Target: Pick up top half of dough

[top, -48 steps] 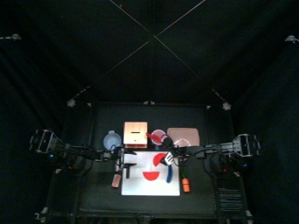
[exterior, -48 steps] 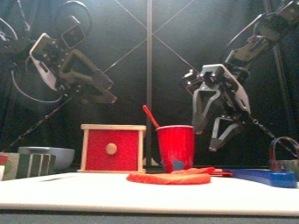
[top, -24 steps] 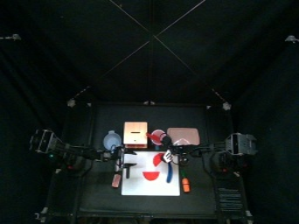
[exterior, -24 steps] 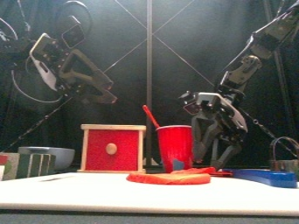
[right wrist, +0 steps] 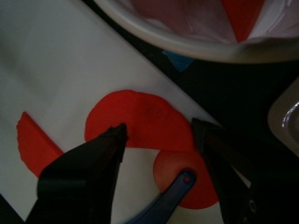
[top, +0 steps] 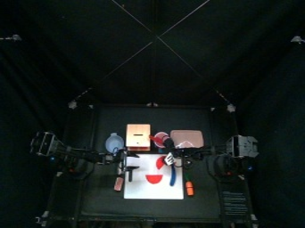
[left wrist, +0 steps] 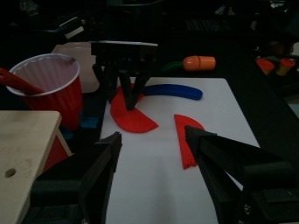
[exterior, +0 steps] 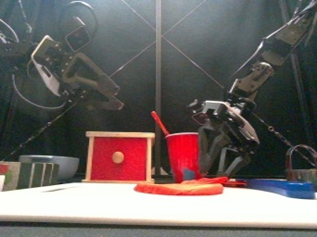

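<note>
Top view: two red dough halves lie on one white mat [top: 156, 178], and the top half of dough [top: 163, 162] sits at the mat's far edge, right under the right gripper [top: 174, 161]; the left gripper [top: 124, 162] hangs off the mat's left side, so the right arm is nearer.

Front view: one red cup [exterior: 183, 155] stands behind the dough; the right gripper hangs low beside it.

Left wrist view: the left gripper's jaws stand apart and empty. The right gripper's tips touch or nearly touch the farther half.

Right wrist view: its jaws stand apart, straddling the half, straight edge running across between them.
</note>
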